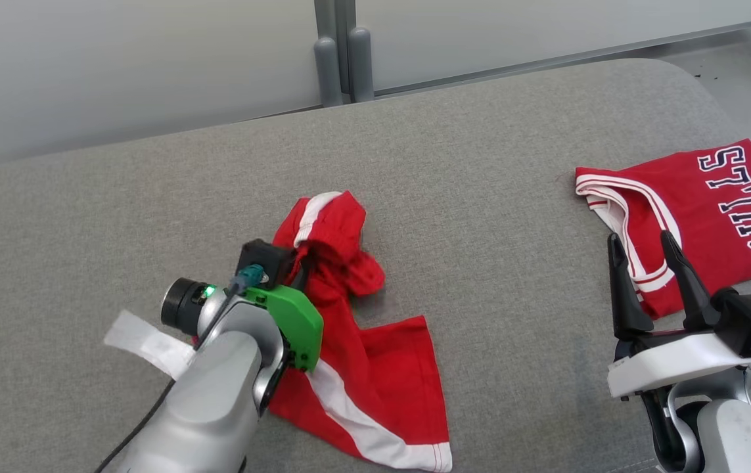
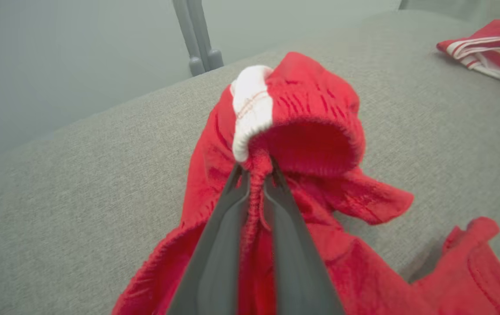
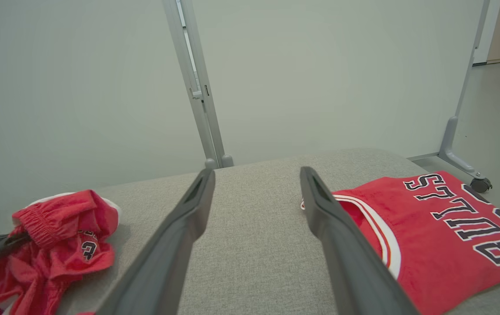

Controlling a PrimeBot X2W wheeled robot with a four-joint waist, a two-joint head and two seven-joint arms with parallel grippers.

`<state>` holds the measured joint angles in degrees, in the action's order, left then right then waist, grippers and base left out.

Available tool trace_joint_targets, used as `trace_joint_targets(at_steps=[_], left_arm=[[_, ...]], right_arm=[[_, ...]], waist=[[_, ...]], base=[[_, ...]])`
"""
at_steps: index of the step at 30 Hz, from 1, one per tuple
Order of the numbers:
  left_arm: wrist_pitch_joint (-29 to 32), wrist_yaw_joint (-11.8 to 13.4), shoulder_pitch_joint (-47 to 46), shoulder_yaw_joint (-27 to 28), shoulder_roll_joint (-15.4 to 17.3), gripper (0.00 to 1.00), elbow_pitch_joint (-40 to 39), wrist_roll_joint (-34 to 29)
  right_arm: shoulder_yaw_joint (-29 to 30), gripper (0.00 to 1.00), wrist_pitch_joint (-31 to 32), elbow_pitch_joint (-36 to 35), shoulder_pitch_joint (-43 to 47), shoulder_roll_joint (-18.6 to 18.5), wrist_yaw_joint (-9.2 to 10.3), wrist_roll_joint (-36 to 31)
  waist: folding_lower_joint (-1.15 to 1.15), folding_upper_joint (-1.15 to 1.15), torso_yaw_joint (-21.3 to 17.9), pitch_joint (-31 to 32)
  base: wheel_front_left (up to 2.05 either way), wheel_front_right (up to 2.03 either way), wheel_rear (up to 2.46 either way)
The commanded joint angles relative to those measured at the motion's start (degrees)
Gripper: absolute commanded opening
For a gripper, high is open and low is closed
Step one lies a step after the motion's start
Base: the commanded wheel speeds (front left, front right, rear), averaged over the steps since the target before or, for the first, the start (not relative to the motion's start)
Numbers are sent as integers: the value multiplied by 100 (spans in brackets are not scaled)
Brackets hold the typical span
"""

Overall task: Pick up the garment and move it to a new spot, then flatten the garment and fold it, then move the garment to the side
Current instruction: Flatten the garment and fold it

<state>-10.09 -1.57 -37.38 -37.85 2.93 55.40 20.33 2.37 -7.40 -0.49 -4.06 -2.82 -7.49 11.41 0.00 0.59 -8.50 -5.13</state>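
- Red shorts [image 1: 375, 374], white side stripe: crumpled, left of centre on the grey padded table [image 1: 480, 131], the waistband end raised, the leg spread flat toward the near edge.
- Left gripper [image 2: 256, 168]: fingers pressed together, pinching a gathered fold of the shorts' elastic waistband.
- Right gripper [image 1: 639, 240]: fingers spread, holding nothing, at the near right.
- Bulls jersey [image 1: 710, 197]: red, folded flat, far right, well apart from the shorts.
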Motion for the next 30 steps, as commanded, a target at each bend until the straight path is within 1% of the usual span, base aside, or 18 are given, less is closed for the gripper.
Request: trace_joint_targets(at_steps=[1, 2, 4, 7, 11, 14, 15, 16, 17, 18, 19, 23, 28, 29, 30], left_arm=[[36, -134, 43, 115, 1, 0, -226, 458], [93, -201, 105, 171, 1, 0, -388, 776], [250, -247, 143, 175, 4, 0, -721, 1302], [468, -175, 181, 148, 2, 0, -1243, 2098], [655, 131, 198, 62, 7, 0, -1777, 2870], [801, 473, 258, 43, 7, 0, -2004, 3313], [844, 600, 281, 56, 8, 0, -2013, 3395], [844, 600, 281, 56, 8, 0, -2013, 3395], [858, 714, 281, 86, 9, 0, -1976, 3423], [886, 887, 340, 186, 33, 0, -1840, 3520], [896, 945, 377, 245, 67, 0, -1768, 3563], [886, 1100, 486, 464, 244, 0, -1374, 3700], [849, 1203, 524, 755, 330, 0, -912, 3948], [818, 1185, 491, 793, 324, 8, -772, 3952], [769, 1168, 470, 819, 309, 45, -725, 3978]], right_arm=[[8, 100, -11, 13, -47, -16, 0, 11], [13, 100, -9, 15, -41, -16, 0, 9], [21, 100, -2, 16, -26, -16, 0, 5], [23, 100, 10, 9, -4, -16, 0, -1], [32, 100, 24, 8, 19, -16, 0, -7], [27, 100, 27, 12, 38, -16, 0, -14], [23, 100, 32, 9, 50, -16, 0, -14], [23, 100, 32, 9, 50, -16, 0, -14], [21, 100, 37, 5, 64, -16, 0, -14], [8, 100, 40, -1, 90, -16, 0, -3], [10, 100, 38, -3, 103, -17, 0, 0], [-12, 100, 16, 17, 137, -16, 0, 17], [-42, 100, 34, 14, 141, -16, 0, 17], [-63, 100, 43, 27, 151, -16, 0, 19], [-70, 100, 50, 34, 154, -16, 0, 22]], waist=[[0, -59, 7, 14], [0, -59, 13, 22], [0, -59, 31, 36], [0, -59, 59, 60], [0, -59, 101, 110], [0, -59, 127, 160], [0, -59, 136, 175], [0, -59, 136, 175], [0, -59, 144, 187], [0, -59, 151, 206], [0, -59, 155, 214], [0, -59, 170, 231], [0, -59, 195, 225], [0, -59, 207, 230], [0, -59, 212, 233]], base=[[0, 0, 0], [0, 0, 0], [0, 0, 0], [0, 0, 0], [0, 0, 0], [0, 0, 0], [0, 0, 0], [0, 0, 0], [0, 0, 0], [0, 0, 0], [0, 0, 0], [0, 0, 0], [0, 0, 0], [0, 0, 0], [0, 0, 0]])
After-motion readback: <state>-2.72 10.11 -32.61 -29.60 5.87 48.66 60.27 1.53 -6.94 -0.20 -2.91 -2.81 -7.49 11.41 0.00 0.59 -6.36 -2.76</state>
